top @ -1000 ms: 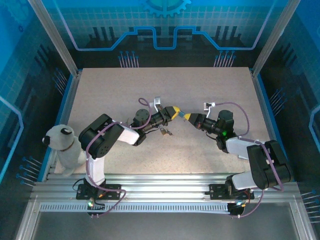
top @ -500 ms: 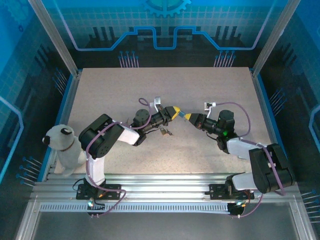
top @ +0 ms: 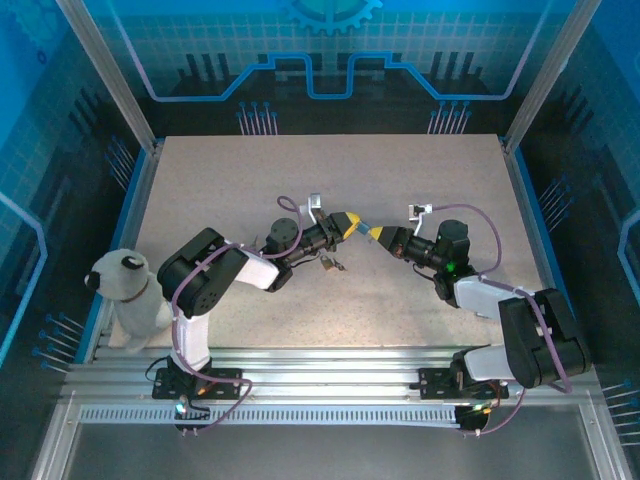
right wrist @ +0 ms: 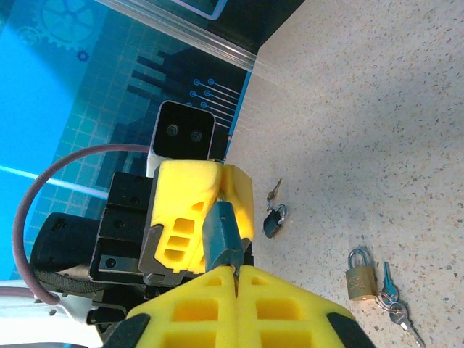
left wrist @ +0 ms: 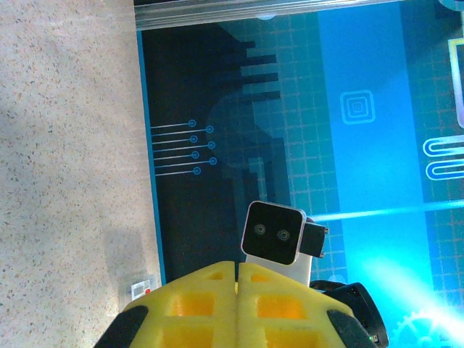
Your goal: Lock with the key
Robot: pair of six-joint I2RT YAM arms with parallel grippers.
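A blue-grey padlock [right wrist: 223,233] hangs above the table between both grippers, and shows in the top view as a small blue padlock [top: 362,226]. My left gripper [top: 350,221] is shut on the padlock's far end, its yellow fingers [right wrist: 185,206] flanking it. My right gripper [right wrist: 235,270] is shut, its tips pressed against the padlock's near end. A tiny sliver of the key [right wrist: 233,267] shows in that pinch; the rest is hidden. In the left wrist view my left gripper [left wrist: 237,270] is shut, and its fingers hide the padlock.
On the table below lie a small dark padlock [right wrist: 272,222] with a key, and a brass padlock [right wrist: 360,274] with a bunch of keys [right wrist: 395,306]. The brass padlock [top: 327,262] sits just under the left arm. A plush toy [top: 128,295] stands at the left edge.
Both grippers have stayed where they were. They stay shut at the padlock.
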